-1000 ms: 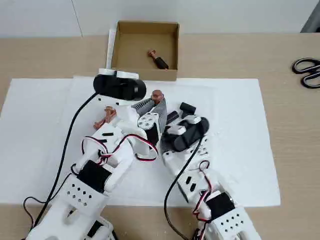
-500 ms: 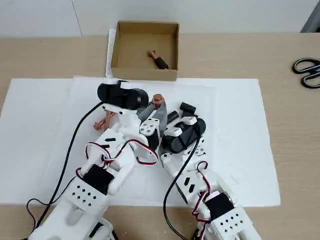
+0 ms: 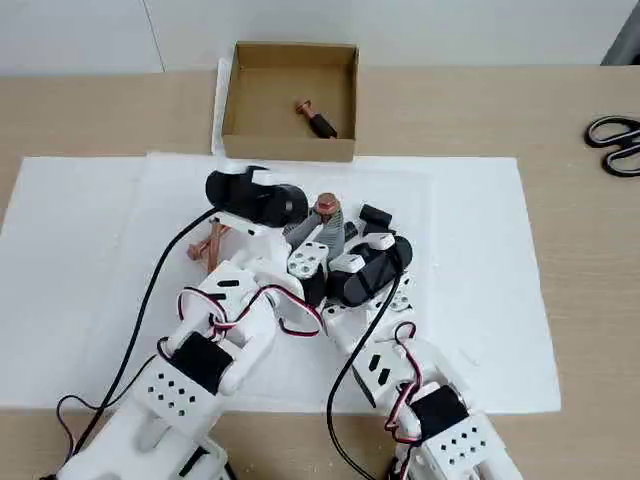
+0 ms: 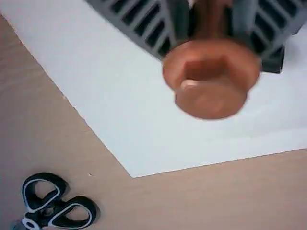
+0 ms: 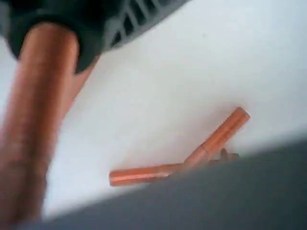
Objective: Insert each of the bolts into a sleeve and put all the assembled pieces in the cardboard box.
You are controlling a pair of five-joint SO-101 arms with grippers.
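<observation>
Bolts (image 3: pixel 208 245), loose, copper, two: they lie on the white paper sheet (image 3: pixel 90 260) at the left of the work area. They touch one another in a shallow V and are partly covered by the left arm in the high view. The right wrist view shows them as plain shanks on the paper.

Cardboard box (image 3: pixel 232 100), open-topped: it stands on the table (image 3: pixel 100 110) at the far edge of the paper.

Assembled piece (image 3: pixel 315 118), one: a copper bolt in a black sleeve, lying inside the box near its right wall.

Held bolt (image 3: pixel 325 207), copper, hexagonal head uppermost: it is above the paper, just in front of the box and between the two arms.

Left gripper (image 3: pixel 318 222): clenched on the held bolt. The left wrist view shows grey ribbed fingers (image 4: pixel 139 19) on either side of the shank, below the head.

Sleeve (image 3: pixel 375 217), black, short: it is on the paper just right of the held bolt, close beside the right arm's wrist.

Right gripper (image 3: pixel 342 238): close against the left gripper, beneath the held bolt. Whether it is closed or released cannot be told.

Scissors (image 3: pixel 615 145), black-handled: they lie on the bare table at the far right, well apart from the paper.
</observation>
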